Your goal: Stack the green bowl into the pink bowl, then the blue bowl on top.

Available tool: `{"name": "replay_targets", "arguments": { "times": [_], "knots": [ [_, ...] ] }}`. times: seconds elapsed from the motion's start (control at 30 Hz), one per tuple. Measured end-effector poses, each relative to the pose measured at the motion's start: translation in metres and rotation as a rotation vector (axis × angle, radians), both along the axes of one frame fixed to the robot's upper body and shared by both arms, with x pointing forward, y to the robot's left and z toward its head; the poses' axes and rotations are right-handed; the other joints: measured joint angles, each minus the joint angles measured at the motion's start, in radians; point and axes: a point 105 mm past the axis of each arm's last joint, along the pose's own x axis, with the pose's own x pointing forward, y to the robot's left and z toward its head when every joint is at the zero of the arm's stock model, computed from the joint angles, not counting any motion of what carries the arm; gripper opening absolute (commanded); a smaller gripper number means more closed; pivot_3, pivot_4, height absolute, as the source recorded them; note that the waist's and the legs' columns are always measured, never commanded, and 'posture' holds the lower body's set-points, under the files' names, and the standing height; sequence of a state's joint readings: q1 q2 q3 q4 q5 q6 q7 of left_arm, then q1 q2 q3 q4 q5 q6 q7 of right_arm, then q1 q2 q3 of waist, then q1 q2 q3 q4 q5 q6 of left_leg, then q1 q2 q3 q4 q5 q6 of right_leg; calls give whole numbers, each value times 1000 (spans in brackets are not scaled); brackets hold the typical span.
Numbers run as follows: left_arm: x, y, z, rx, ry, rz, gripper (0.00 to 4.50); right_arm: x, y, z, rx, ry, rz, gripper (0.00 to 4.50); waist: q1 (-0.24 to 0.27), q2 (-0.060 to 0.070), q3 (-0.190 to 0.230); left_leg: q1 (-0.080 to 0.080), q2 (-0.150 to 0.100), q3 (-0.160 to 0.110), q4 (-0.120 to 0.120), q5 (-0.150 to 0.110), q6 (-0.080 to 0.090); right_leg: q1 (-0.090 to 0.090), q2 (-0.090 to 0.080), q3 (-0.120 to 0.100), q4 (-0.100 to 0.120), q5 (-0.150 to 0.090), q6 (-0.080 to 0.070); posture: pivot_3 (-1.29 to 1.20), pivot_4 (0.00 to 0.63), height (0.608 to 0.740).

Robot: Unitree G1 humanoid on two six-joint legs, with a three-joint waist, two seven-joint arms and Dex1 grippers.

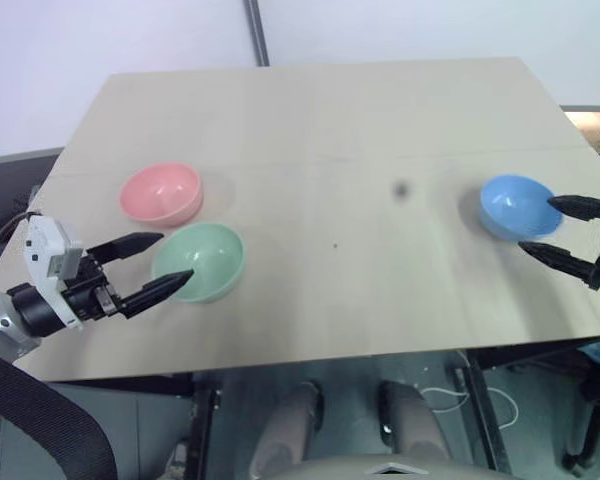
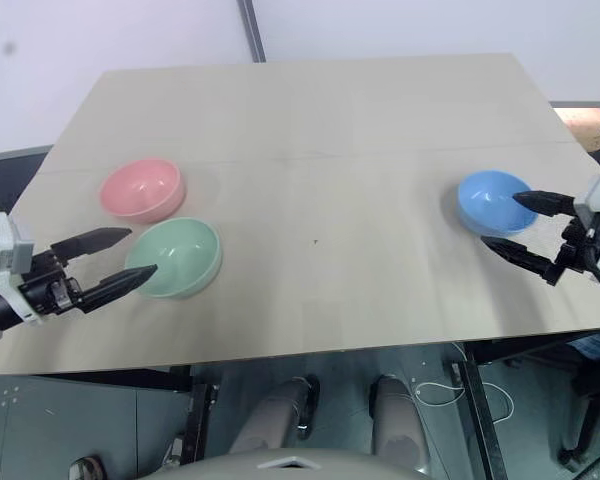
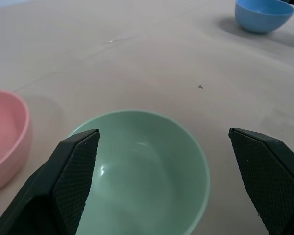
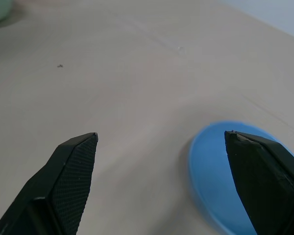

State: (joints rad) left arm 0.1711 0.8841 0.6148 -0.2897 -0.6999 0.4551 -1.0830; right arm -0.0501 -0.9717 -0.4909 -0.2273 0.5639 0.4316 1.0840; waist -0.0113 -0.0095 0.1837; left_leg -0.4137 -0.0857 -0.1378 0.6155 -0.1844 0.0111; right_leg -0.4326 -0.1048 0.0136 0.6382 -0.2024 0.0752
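Pale tabletop (image 1: 330, 150): green bowl (image 1: 202, 260), just beside pink bowl (image 1: 161, 192), is best pinched by its rim; left gripper (image 1: 162, 262) and right gripper (image 1: 552, 228) are spread wide, empty

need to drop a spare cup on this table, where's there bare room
The wide middle of the table, between the green bowl and the blue bowl, is bare, as is the far strip. It is crowded at the left, where the pink bowl and green bowl sit close together.

On the surface (image 2: 320, 150), the green bowl (image 2: 177, 256) sits at 5 o'clock of the pink bowl (image 2: 141, 188), nearly touching; the blue bowl (image 2: 490, 201) stands well apart at 3 o'clock.
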Motion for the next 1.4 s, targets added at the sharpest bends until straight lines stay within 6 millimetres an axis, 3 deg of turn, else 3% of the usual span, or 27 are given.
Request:
{"name": "replay_targets", "arguments": {
  "times": [0.07,0.2,0.33,0.5,0.7,0.83,0.93,1.2,1.4],
  "knots": [
    [6,-3,3,41,-26,22,4462,1,11,0,45,-1,62,4500,1,0,0,0,0,0,0,1,2,0,0,0,0,0,0,0,150,740],
    [35,14,13,186,-105,240,4462,0,62,5,104,-31,274,4500,-1,-1,0,1,1,0,0,1,2,0,1,0,1,1,-1,0,150,740],
    [65,44,26,631,-173,290,4462,-1,102,3,138,-31,417,4500,1,-4,2,0,1,1,0,1,1,0,5,-2,0,1,-1,0,150,740],
    [82,61,38,955,-224,163,4462,0,115,2,147,-27,454,4500,5,-3,2,-2,-1,1,-2,0,4,0,4,-1,-7,5,2,0,150,740],
    [104,72,27,1254,-147,-33,4462,-1,124,-1,145,-25,477,4500,0,-4,3,-3,-1,2,-3,0,4,0,7,-2,-10,8,3,0,150,740],
    [124,64,9,1384,-127,-162,4462,1,133,3,159,-63,486,4500,-3,-4,2,-2,1,3,-1,0,5,1,8,-1,-10,8,7,0,150,740],
    [127,61,-10,1414,-91,-237,3750,2,134,4,162,-74,474,4500,-7,-4,3,-2,1,3,1,0,5,1,9,0,-9,9,8,0,150,740],
    [134,61,-22,1444,-91,-270,224,7,141,11,221,-144,450,4500,-7,-6,4,-2,1,3,5,0,5,1,10,1,-4,9,8,0,150,740],
    [137,59,-21,1436,-111,-265,107,7,148,17,245,-179,477,4500,-7,-7,4,-2,1,3,11,0,5,1,10,1,2,8,8,0,150,740]
  ]
}}
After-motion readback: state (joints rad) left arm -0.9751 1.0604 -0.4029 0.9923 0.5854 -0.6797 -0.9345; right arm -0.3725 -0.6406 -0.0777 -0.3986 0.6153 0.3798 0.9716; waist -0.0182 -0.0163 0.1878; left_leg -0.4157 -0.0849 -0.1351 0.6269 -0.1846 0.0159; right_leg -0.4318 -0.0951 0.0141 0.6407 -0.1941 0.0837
